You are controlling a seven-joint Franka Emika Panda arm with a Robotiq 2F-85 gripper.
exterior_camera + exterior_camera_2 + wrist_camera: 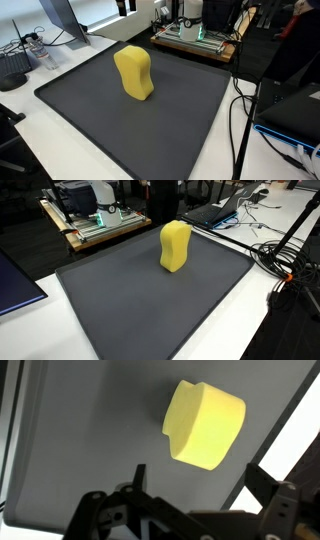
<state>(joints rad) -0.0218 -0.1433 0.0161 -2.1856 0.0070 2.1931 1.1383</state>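
Note:
A yellow, waisted foam block (pixel 134 72) stands upright on a dark grey mat (pixel 110 125), seen in both exterior views; it also shows in an exterior view (pixel 175 245). The arm and gripper show only in part in the exterior views. In the wrist view my gripper (pixel 198 488) is open and empty, its two black fingers spread wide at the bottom of the frame. The yellow block (pixel 204 425) lies beyond the fingertips, well apart from them, above the dark mat (pixel 90 430).
The mat (pixel 150 310) lies on a white table. A wooden board with electronics (pixel 195 40) stands behind the mat. Black cables (pixel 240 110) run along one mat edge. A laptop (pixel 215 212) and cables (pixel 290 260) sit nearby.

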